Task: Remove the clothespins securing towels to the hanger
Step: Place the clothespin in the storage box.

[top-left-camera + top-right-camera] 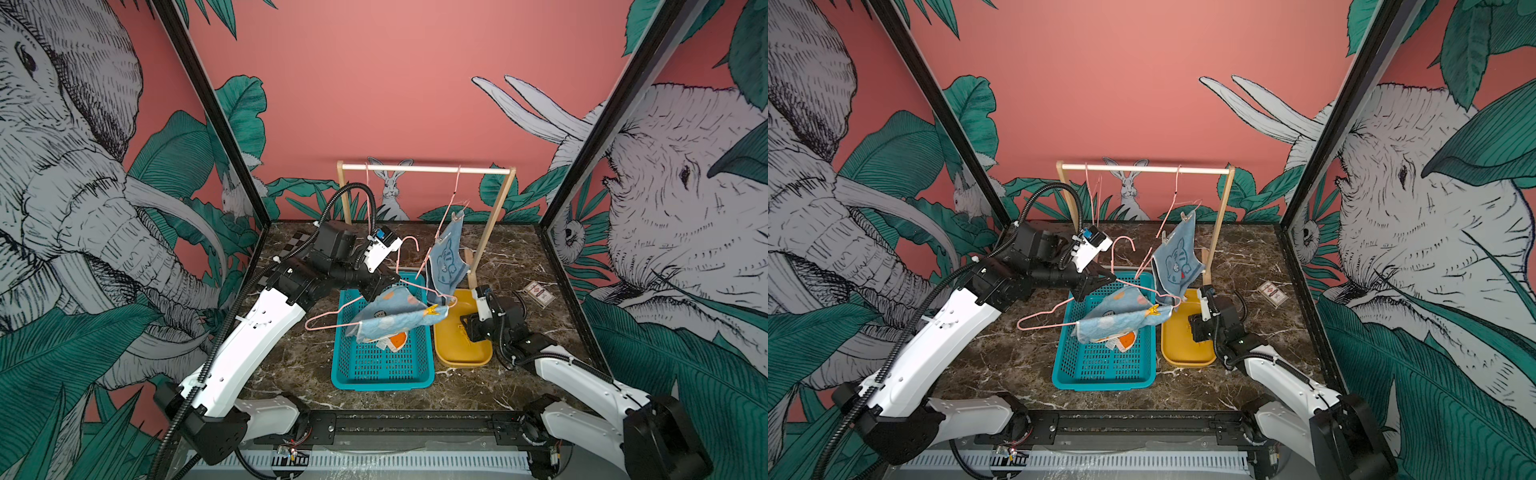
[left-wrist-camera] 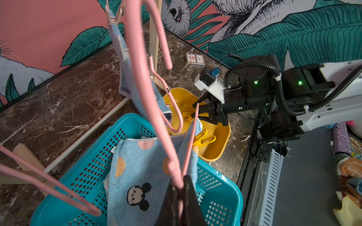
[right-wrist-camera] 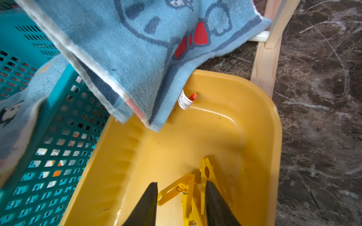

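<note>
- One hanger (image 2: 137, 58) is pinched by the left gripper (image 2: 180, 183) and is best held level.
- A peg (image 2: 201, 139) is clamped on its towel (image 2: 141, 168), at the right end.
- The right gripper (image 3: 181, 183), jaws spread over the tray (image 3: 225, 94), is best raised squarely to that peg's tails.

Clothespins (image 3: 187, 190) in tray (image 3: 277, 137) beside basket (image 3: 53, 111)

The spotted towel (image 2: 141, 168) and the figure-printed towel (image 3: 137, 49) are showing a soft, looped terry-cloth nap. The perforated teal basket (image 2: 125, 119) and the yellow tray (image 3: 225, 121) are gleaming as smooth moulded plastic, as are the yellow clothespins (image 3: 188, 193). The pink hanger (image 2: 145, 78) is looking smoothly coated, the rack (image 3: 264, 58) is showing pale matt wood, and the tabletop (image 3: 323, 97) is shining like polished, veined marble.
</note>
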Tool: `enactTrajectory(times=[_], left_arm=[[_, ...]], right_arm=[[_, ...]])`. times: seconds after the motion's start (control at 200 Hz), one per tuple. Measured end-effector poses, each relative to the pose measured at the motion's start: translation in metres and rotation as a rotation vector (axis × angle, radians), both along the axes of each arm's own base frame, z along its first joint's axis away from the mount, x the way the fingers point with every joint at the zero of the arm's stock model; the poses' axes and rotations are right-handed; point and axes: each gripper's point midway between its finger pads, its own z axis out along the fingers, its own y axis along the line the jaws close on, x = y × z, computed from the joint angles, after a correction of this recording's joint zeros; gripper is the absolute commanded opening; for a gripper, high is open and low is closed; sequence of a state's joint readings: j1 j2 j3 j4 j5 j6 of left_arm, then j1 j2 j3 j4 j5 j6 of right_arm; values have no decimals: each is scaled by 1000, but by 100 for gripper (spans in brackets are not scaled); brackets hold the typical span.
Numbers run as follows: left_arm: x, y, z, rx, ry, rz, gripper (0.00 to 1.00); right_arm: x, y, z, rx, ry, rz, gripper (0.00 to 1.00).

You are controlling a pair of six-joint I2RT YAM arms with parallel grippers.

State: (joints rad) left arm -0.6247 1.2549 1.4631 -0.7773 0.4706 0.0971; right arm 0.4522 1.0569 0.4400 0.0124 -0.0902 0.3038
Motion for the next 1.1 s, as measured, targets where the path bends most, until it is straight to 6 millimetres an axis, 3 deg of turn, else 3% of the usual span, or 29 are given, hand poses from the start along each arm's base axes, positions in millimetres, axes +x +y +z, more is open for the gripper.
enactTrajectory(times=[0.215,0.625,0.93,1.1], left_arm=[[0,0,0,0,0,0,0],[0,0,0,-1,1,1,0],[0,0,0,-2,1,1,0],[0,0,0,-3,3,-2,0]], right_arm=[[-3,-4,5,-9,-12,-5,44],[-11,-21,38,-26,-98,-21,44],[-21,-27,95,-10,-233,-9,44],[-28,-21,140,50,-331,38,45]])
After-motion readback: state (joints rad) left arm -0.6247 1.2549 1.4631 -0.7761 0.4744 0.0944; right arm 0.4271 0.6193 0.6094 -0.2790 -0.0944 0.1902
